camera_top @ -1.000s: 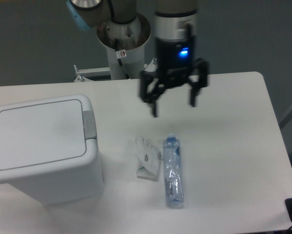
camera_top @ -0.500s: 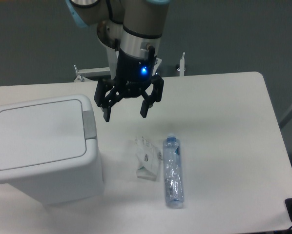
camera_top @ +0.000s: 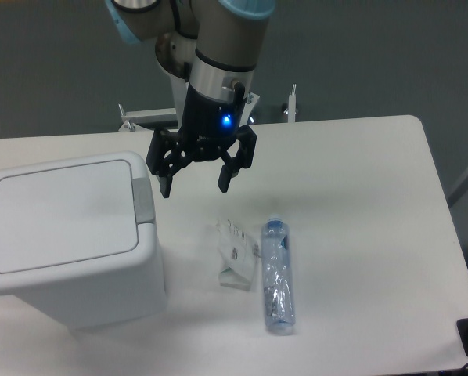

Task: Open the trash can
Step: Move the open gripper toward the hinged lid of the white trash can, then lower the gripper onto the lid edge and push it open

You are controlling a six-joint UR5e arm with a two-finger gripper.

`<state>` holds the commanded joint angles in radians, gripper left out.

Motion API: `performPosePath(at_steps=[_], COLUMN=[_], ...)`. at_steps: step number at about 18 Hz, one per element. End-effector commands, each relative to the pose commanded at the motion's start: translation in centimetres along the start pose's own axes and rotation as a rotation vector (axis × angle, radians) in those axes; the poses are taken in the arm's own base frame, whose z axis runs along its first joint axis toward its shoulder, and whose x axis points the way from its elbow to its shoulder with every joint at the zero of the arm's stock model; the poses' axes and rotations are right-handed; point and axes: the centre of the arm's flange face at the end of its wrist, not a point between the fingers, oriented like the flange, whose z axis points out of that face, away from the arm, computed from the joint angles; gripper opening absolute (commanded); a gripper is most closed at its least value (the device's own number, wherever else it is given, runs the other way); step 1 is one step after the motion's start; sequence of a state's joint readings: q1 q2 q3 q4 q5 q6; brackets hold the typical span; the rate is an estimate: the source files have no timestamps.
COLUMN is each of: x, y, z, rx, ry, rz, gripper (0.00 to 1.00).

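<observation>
White table [camera_top: 359,204] against a dark grey backdrop, viewed from above.

Item: trash can [camera_top: 71,235], large white bin with rounded corners, at the near left of the table. Lid [camera_top: 62,215] flat and closed; contents not visible. Grey push-button tab [camera_top: 143,200] on its right edge.

Item: gripper [camera_top: 195,180], black, two-fingered, blue light lit on its body. Fingers spread apart, grasping nothing. Hangs above the table just right of the bin's tab, not touching it.

Item: plastic bottle [camera_top: 277,274], clear, blue-capped, lying on its side at near centre, cap pointing far; contents cannot be told.

Item: small white packet [camera_top: 236,252], printed, lying just left of the bottle.
</observation>
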<state>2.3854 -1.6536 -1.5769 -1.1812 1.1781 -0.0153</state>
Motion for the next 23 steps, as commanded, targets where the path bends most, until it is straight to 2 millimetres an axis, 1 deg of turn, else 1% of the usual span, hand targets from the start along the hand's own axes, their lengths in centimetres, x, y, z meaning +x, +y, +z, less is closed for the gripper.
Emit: performPosePath(at_steps=[2, 5, 8, 12, 15, 23], x=[0.3, 0.4, 0.9, 0.8, 1.6, 1.6], y=[0.4, 0.4, 0.6, 0.5, 0.6, 0.6], z=[0.5, 1.2, 1.4, 1.7, 1.9, 2.0], rx=[-0.01, -0.021, -0.027, -0.031, -0.025, -0.027], ry=[0.003, 0.004, 0.007, 0.007, 0.011, 0.01], rz=[0.007, 0.009, 0.016, 0.016, 0.031, 0.037], gripper=[1.0, 1.0, 1.0, 1.0, 1.0, 1.0])
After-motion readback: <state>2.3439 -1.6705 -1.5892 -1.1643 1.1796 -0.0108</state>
